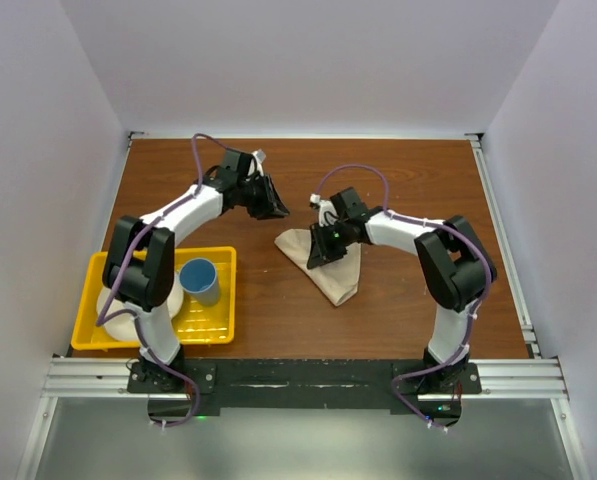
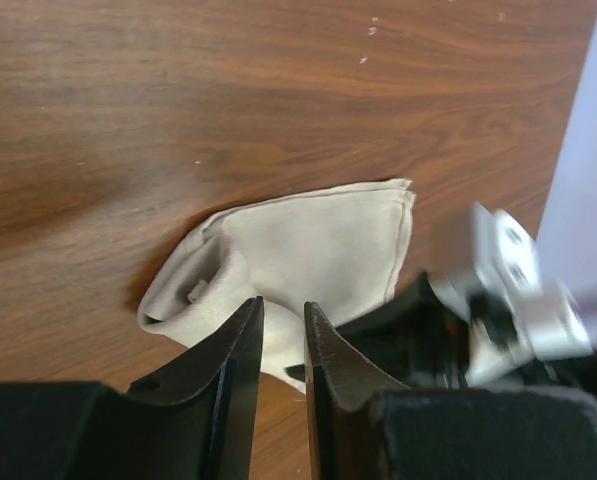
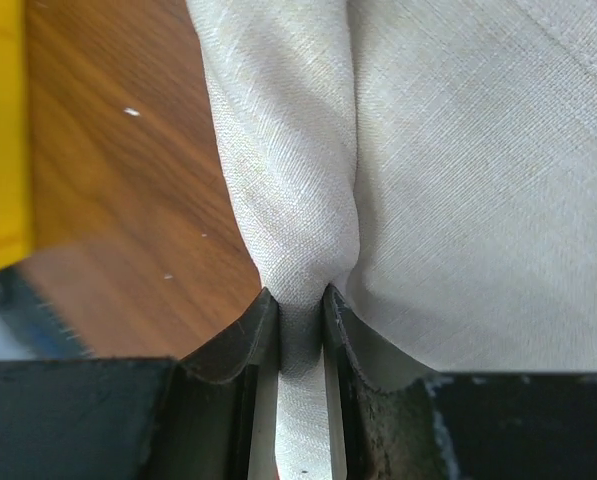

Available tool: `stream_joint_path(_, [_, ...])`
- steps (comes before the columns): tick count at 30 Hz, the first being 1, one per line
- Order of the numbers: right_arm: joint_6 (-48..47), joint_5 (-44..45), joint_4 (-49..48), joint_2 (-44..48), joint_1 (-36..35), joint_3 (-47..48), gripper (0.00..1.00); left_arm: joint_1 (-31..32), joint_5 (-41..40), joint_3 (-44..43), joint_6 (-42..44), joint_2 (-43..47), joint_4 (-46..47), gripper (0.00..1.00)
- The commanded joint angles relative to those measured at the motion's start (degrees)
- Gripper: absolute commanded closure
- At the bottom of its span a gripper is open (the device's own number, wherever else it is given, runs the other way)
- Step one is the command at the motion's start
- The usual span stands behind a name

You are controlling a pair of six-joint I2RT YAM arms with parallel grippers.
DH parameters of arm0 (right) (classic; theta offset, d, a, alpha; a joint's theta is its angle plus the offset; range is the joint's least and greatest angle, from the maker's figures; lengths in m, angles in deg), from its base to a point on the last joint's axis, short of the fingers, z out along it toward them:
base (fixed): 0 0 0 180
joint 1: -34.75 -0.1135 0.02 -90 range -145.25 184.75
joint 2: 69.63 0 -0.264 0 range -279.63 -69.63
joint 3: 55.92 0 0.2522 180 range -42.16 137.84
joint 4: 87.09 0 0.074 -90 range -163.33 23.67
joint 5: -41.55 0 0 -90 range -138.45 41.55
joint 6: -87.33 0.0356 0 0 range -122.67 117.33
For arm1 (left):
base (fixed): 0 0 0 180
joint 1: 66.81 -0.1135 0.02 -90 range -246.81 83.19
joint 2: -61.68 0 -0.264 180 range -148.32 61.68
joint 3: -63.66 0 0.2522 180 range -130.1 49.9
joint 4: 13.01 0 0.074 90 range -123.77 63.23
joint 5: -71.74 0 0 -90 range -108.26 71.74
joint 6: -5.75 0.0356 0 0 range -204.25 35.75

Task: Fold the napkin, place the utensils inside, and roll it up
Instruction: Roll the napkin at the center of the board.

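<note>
One napkin (image 1: 340, 280) lies on the wooden tabletop (image 1: 398, 170), right of centre and just in front of the right arm's wrist. It is folded into a rough wedge. The long axis runs on a slant from a broad end at the far left down to a narrower, rounded end. That narrow end points toward the near edge and a little to the right.

The right gripper (image 1: 321, 256) sits on the broad part of the cloth. In the right wrist view its jaws are closed on a raised ridge of the napkin, with the fabric pinched between the two fingers (image 3: 263, 325). The ridge runs straight away from the fingers.

The left gripper (image 1: 275, 208) hangs over bare wood to the far left of the napkin, apart from it. Its jaws stand slightly parted with nothing between them. The left wrist view shows the napkin beyond the fingertips, with a stitched hem along one edge and a loose fold at the other end.

At the near left is one yellow tray (image 1: 223, 260), holding one blue cup (image 1: 199, 278) and one white plate (image 1: 177, 300), partly hidden by the left arm.
</note>
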Motion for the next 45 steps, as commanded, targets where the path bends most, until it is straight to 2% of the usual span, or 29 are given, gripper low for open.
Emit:
stream_joint_path(1, [10.3,-22.4,-6.2,-4.7,5.0,-3.8,0.98,0.8,3.9,2.6,-2.4,1.1,5.0,0.72])
stream_joint_path(3, [13.8,-25.2,-9.5,-6.7,7.2,-4.7,0.98,1.8,5.4,4.0,-4.1,0.4,6.5,0.72])
stream_joint_path(8, [15.1,-28.5,-10.3,-9.7,10.3,-5.3,0.98,5.4,7.5,4.3,-6.8,-2.8,11.9,0.74])
stream_joint_path(14, [10.7,-26.2,-7.4,-10.2,11.5,-5.4,0.97,6.0,7.5,5.7,-7.4,-7.5,16.0,0.76])
stream_joint_path(19, [3.9,-19.5,-1.2,-7.8,11.6,-4.3,0.94,5.6,5.5,8.0,-4.9,-11.6,18.0,0.81])
stream_joint_path(22, [-0.3,-15.3,3.6,-4.8,11.1,-3.1,0.87,5.2,4.0,8.9,-3.1,-13.5,18.2,0.83])
stream_joint_path(23, [-0.9,-14.4,4.4,-4.0,10.7,-3.0,0.82,5.2,2.8,8.8,-1.6,-14.0,17.6,0.84])
stream_joint_path(26, [-3.0,-10.3,8.5,-0.8,9.0,-1.9,0.74,5.2,2.3,8.6,0.1,-15.5,16.8,0.86])
stream_joint_path(27, [-3.8,-8.5,11.2,0.1,8.6,-1.1,0.67,5.2,2.2,9.0,0.2,-15.7,16.8,0.86])
stream_joint_path(30, [-4.5,-3.2,15.5,3.5,7.0,-0.2,0.57,5.2,2.2,10.6,0.4,-15.6,17.6,0.87])
stream_joint_path(34, [-4.5,3.0,19.5,8.6,5.4,-0.5,0.52,5.2,2.3,11.8,0.6,-15.5,17.9,0.87])
stream_joint_path(39, [-2.2,8.6,20.8,14.2,3.7,-6.4,0.53,5.2,2.9,11.1,1.0,-15.7,16.9,0.87])
stream_joint_path(44, [1.8,10.5,15.2,14.9,2.7,-14.2,0.63,5.2,3.9,10.4,0.9,-15.7,16.2,0.88])
stream_joint_path(45, [2.3,13.0,15.1,14.8,2.4,-15.6,0.64,5.2,4.0,10.3,1.0,-15.9,15.9,0.88])
